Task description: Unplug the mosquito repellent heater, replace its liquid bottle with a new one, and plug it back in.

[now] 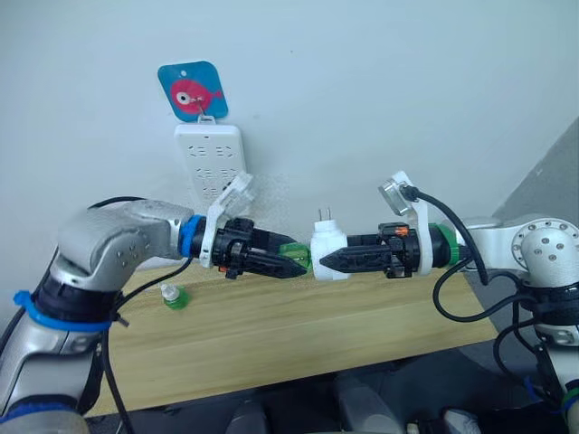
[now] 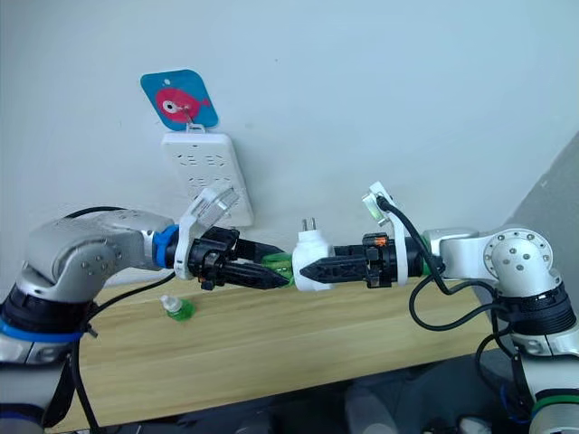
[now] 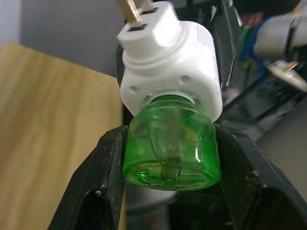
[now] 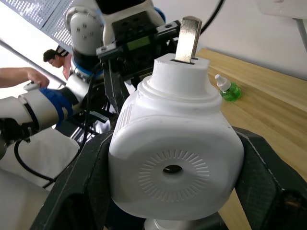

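The white mosquito repellent heater [image 1: 326, 244] hangs in the air above the wooden table [image 1: 298, 339], prongs pointing up, between my two grippers. My right gripper [image 1: 324, 263] is shut on its rounded body [image 4: 172, 143]. A green liquid bottle [image 3: 170, 143] sticks out of the heater's underside towards my left arm, and my left gripper [image 1: 299, 262] is shut on it. The bottle's neck is still inside the heater. A second small green bottle [image 1: 173, 296] with a white cap stands on the table at the left.
A long white power strip [image 1: 210, 161] hangs on the wall under a blue fish tag [image 1: 192, 90], behind and left of the grippers. Black cables trail from both wrists. In the right wrist view a person [image 4: 53, 60] stands beyond my left arm.
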You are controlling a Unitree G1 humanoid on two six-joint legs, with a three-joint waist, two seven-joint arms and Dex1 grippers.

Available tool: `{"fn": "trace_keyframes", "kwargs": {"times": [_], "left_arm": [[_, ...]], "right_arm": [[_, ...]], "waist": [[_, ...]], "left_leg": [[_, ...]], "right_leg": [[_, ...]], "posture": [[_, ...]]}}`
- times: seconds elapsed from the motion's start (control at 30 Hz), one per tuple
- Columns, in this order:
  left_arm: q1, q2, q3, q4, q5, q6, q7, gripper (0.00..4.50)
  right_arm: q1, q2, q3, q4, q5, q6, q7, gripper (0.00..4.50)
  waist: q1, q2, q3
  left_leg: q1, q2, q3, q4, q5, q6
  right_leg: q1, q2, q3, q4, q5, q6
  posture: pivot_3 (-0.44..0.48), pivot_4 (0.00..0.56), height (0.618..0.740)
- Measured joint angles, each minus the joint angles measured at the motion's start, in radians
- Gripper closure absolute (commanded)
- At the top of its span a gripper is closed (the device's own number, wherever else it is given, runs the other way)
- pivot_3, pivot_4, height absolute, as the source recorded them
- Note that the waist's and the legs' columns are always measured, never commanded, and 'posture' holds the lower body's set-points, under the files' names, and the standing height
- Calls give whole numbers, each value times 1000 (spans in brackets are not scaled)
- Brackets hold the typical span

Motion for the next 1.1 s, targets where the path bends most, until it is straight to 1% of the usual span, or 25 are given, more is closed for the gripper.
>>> {"fn": "trace_keyframes", "kwargs": {"times": [0.03,0.1,0.13,0.17,0.23,0.27,0.37,0.43,0.53,0.63,0.67,0.73,0.83,1.03,1.1], "left_arm": [[0,-9,1,14,-8,23,3,2191],[3,-17,4,22,-13,34,5,1456],[12,-11,7,21,2,21,11,1205],[35,4,21,17,20,-9,9,809],[91,36,39,-4,64,-79,-11,211],[121,50,43,-17,97,-124,-18,0],[206,58,64,-71,199,-301,-34,0],[242,50,93,-99,239,-388,-31,0],[307,38,125,-127,341,-580,-32,0],[398,-19,148,-146,435,-789,-30,0],[436,-46,152,-145,477,-886,-33,0],[471,-87,154,-130,536,-1036,-35,0],[482,-174,159,-90,610,-1275,-26,0],[474,-297,162,-48,680,-1538,36,0],[473,-310,159,-46,686,-1586,41,0]], "right_arm": [[0,0,0,0,-9,1,7,1471],[1,1,0,-1,-17,7,16,1471],[0,0,-2,-1,-20,11,16,1471],[2,-3,-6,0,-28,14,14,1471],[4,-8,-21,3,-28,23,14,1471],[5,-9,-30,3,-27,26,14,1471],[6,-4,-49,4,19,41,15,1471],[8,-4,-56,7,40,46,8,1471],[11,-4,-65,22,73,47,-21,1471],[14,-4,-70,48,91,47,-50,1471],[14,-4,-72,51,95,47,-63,1471],[14,-1,-75,59,106,46,-75,1471],[14,10,-75,76,111,46,-100,1471],[14,27,-75,86,113,45,-126,1471],[14,27,-75,86,114,45,-132,1471]], "waist": [[-1,0,0],[-2,0,0],[-2,0,0],[-3,0,0],[-3,0,1],[-2,0,1],[1,0,1],[5,0,1],[7,0,1],[10,0,1],[10,0,1],[12,0,1],[24,0,1],[29,0,1],[29,0,1]], "left_leg": [[0,0,0,0,0,0],[0,0,0,0,0,0],[0,0,0,0,0,0],[1,0,1,0,0,0],[1,0,1,0,0,0],[1,0,1,0,0,0],[0,0,1,0,0,0],[0,0,1,1,0,0],[1,0,2,0,0,0],[0,0,2,0,0,0],[0,0,3,0,0,0],[0,0,3,0,0,0],[0,0,3,1,0,0],[0,0,4,2,0,0],[0,0,4,1,0,0]], "right_leg": [[0,0,0,0,0,0],[-1,0,0,0,0,0],[-1,0,1,1,0,0],[-1,0,1,1,0,0],[-1,0,1,2,0,-1],[-1,0,1,2,0,-1],[-1,0,1,2,0,-1],[-1,0,2,1,0,-1],[0,0,2,1,0,-1],[0,0,3,1,0,-1],[-1,0,3,1,0,-1],[-1,0,3,1,0,-1],[0,0,4,1,0,0],[0,-1,4,1,1,0],[0,-1,4,1,1,0]], "posture": [[-179,98,736],[-179,98,736],[-178,98,736],[-178,98,736],[-179,98,736],[-179,98,736],[-174,101,736],[-171,102,736],[-169,102,736],[-166,103,736],[-166,103,736],[-166,103,736],[-168,102,736],[-168,102,736],[-168,102,736]]}}
